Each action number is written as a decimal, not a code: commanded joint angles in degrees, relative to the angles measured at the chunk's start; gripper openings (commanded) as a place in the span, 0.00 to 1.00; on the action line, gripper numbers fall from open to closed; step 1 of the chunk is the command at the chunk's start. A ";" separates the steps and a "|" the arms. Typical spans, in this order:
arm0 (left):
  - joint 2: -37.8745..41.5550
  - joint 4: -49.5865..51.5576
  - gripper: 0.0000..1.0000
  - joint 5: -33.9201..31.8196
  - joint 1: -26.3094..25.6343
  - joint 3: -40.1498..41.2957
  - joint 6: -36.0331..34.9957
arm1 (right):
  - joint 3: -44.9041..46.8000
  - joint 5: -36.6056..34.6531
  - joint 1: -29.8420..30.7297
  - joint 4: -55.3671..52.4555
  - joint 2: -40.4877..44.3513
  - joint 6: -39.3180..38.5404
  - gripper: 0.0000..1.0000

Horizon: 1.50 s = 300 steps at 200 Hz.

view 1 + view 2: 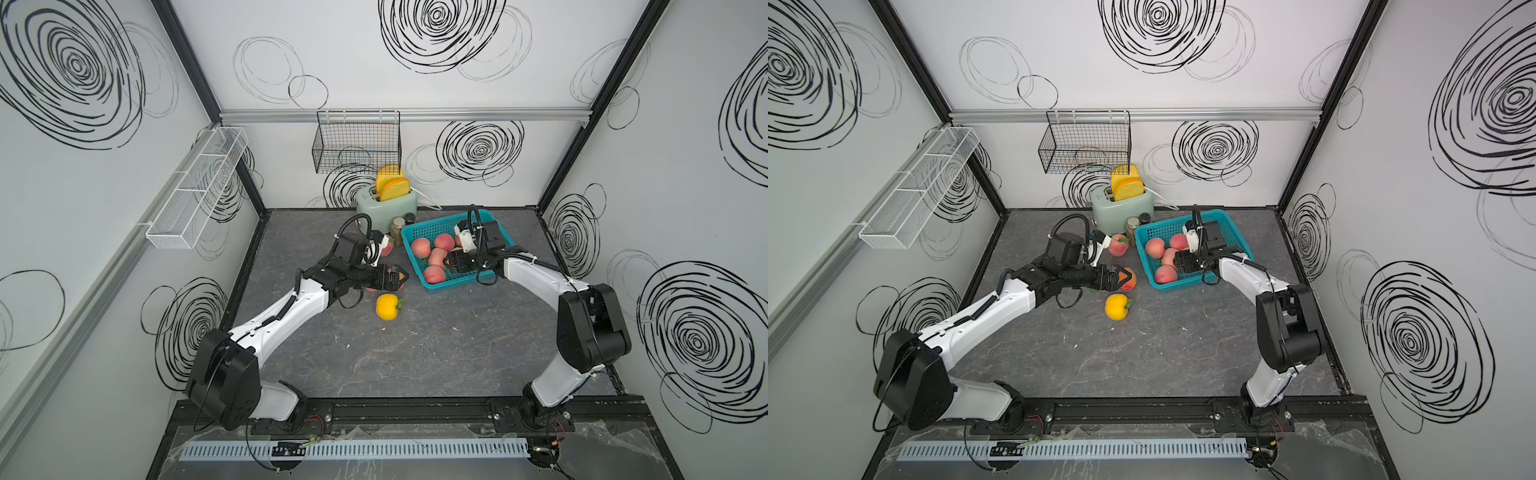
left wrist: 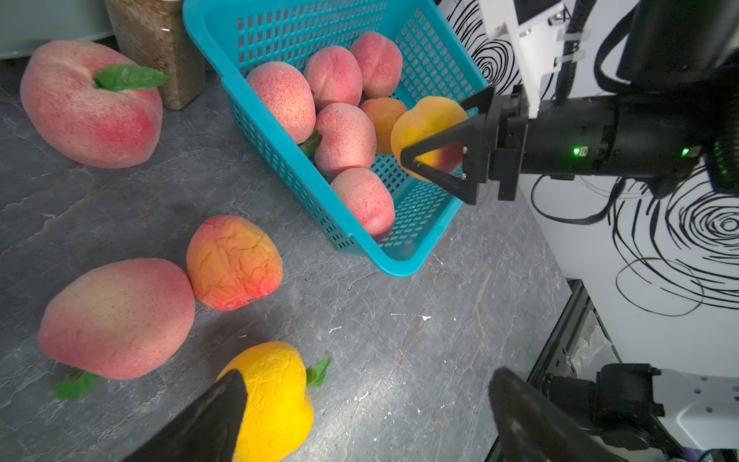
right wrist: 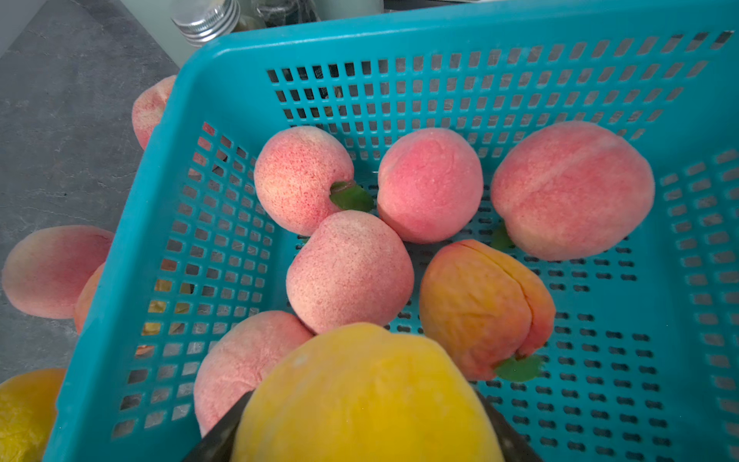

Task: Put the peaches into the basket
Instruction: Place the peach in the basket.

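Eleven peaches show in all, round and matte, most with speckled pink-red skin fading to cream, and some carry a small green leaf. One teal basket (image 1: 436, 226), lattice-walled with flared sides, stands near the back edge of the bench (image 1: 415, 365), right of its middle and turned at an angle. Six peaches lie on its floor: five pink peaches (image 3: 350, 272) bunched together and one wrinkled orange-red peach (image 3: 486, 308) touching them. A seventh, the smooth yellow-orange peach (image 3: 360, 400), is clamped between the jaws of the right gripper (image 1: 451, 262) and held over the inside of the basket. Four rest on the bench left of the basket. A leafed pink peach (image 1: 1118, 245) sits just beside a spice jar (image 1: 1132, 226) toward the back edge. A second pink peach (image 2: 116, 320) touches a creased orange-red peach (image 2: 234, 262). A bright yellow peach (image 1: 387, 306) with a leaf lies nearest the bench's middle. The left gripper (image 1: 1119, 279) hangs over this group with its jaws wide apart, holding nothing. One mint toaster (image 1: 386, 201) with two bread slices (image 1: 392, 187) stands at the back edge
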<state>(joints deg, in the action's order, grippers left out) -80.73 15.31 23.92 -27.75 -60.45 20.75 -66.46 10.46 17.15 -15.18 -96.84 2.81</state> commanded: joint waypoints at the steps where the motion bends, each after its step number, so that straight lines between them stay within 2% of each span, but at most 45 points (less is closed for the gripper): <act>1: -0.35 -0.52 0.98 -0.69 -0.20 -1.25 -1.51 | -0.35 0.09 -0.29 -1.77 -0.67 -0.44 0.67; 135: -0.84 -0.77 0.98 -0.82 0.15 -0.81 -1.74 | 1.41 0.34 -0.27 -2.01 -2.50 -0.53 0.69; 300: -1.36 -0.49 0.98 -1.34 0.17 -1.12 -1.60 | 1.50 0.70 -0.34 -1.82 -2.67 -0.91 0.80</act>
<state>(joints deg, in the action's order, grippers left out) -81.43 15.38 23.42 -27.75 -60.45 20.12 -65.36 10.52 17.04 -15.92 -99.20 2.74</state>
